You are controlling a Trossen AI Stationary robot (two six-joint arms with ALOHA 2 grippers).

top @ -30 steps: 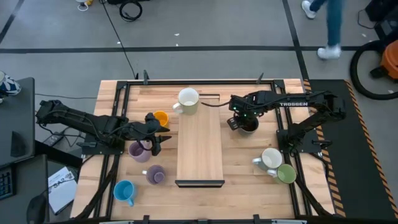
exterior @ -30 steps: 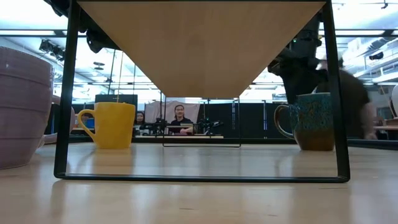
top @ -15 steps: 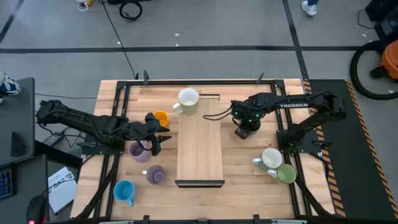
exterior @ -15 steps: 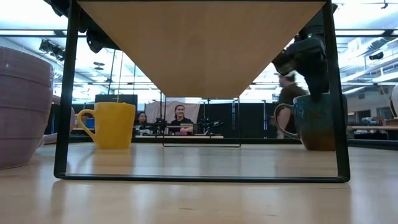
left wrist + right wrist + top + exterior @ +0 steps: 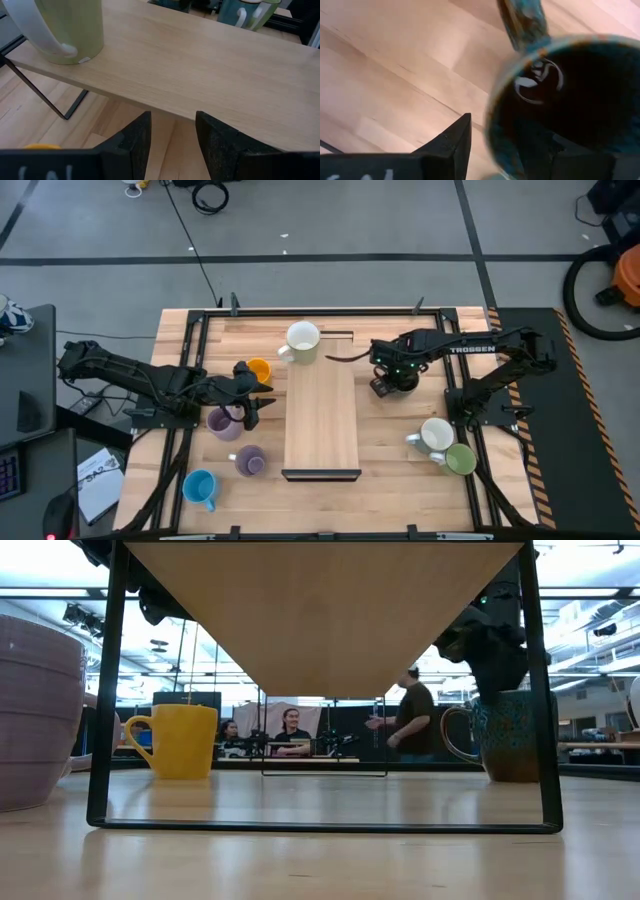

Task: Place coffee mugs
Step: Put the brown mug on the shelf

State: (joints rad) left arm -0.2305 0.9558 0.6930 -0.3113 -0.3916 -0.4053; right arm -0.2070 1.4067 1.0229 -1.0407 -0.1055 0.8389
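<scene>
A dark grey-teal mug (image 5: 392,380) stands right of the wooden riser (image 5: 322,420), with my right gripper (image 5: 507,142) part open over its rim. In the low view the mug (image 5: 505,735) looks to have its base at table level. A white mug (image 5: 302,340) stands on the riser's far end. Left of the riser my left gripper (image 5: 255,408) hovers open and empty, between the orange mug (image 5: 258,370) and a lavender mug (image 5: 222,420). A second lavender mug (image 5: 248,460) and a light blue one (image 5: 200,488) stand nearer. My right gripper has the dark mug's rim (image 5: 492,125) between its open fingers, one finger (image 5: 455,145) outside the wall and the other inside the hollow. The fingers point down from above. The mug stays upright, its handle (image 5: 522,20) on the far side from the fingers.
A white mug (image 5: 437,435) and a green mug (image 5: 461,460) stand close together near the right arm's base. The riser's black legs (image 5: 105,690) frame the low view. People stand in the room beyond the table.
My right gripper has tipped a little while open over the dark mug's rim; the mug has stayed about where it was, right of the riser. A person has walked across the room behind the table.
</scene>
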